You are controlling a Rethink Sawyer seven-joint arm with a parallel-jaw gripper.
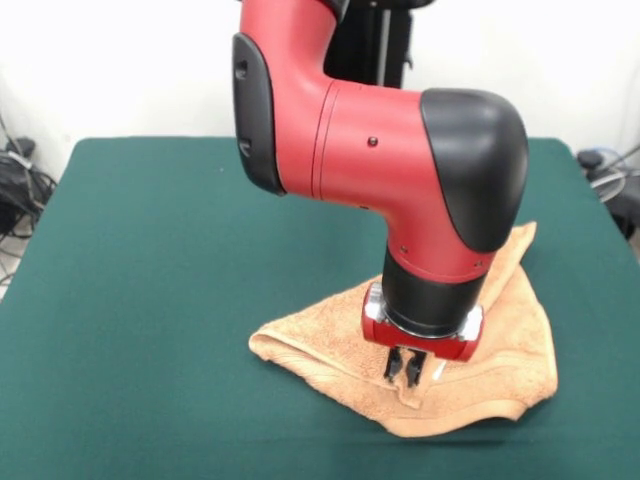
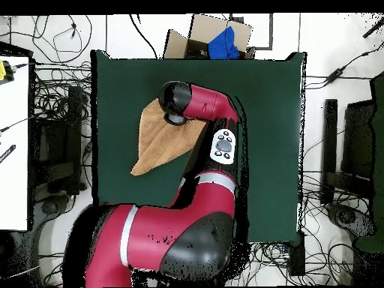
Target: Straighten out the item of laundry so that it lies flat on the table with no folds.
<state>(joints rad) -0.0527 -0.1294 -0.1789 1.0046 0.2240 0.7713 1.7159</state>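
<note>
Terry hand towel (image 1: 480, 345), orange-tan, lying crumpled and folded over on the green table (image 1: 150, 270), toward the near right part of the front view. Roughly triangular in outline there: one pointed corner reaching up and to the right past the arm, a rounded doubled edge at the left, a thick folded hem along the near side. Small white tag just right of the fingers. In the overhead view, seen as a tapered wedge (image 2: 157, 146) with the long axis running from the wide end under the wrist down-left to a point near the table's left edge.

Gripper (image 1: 405, 368) directly over the towel's middle, pointing straight down, tips at or just into a raised ridge of cloth. Fingers (image 1: 393, 366) close together, narrow gap only; whether pinching terry between them or merely resting against the fold, cannot tell from either view.

Judged from this: towel directly below the jaws, not off to a side, so no sideways reach called for before a pinch. Flattening likely to turn on pulling along that long axis, away from the pointed end, with several layers to separate. Risk: taking two layers at once and dragging the whole bundle rather than opening it.

Beyond the table, cables and a cardboard box (image 2: 206, 37) on the floor.
</note>
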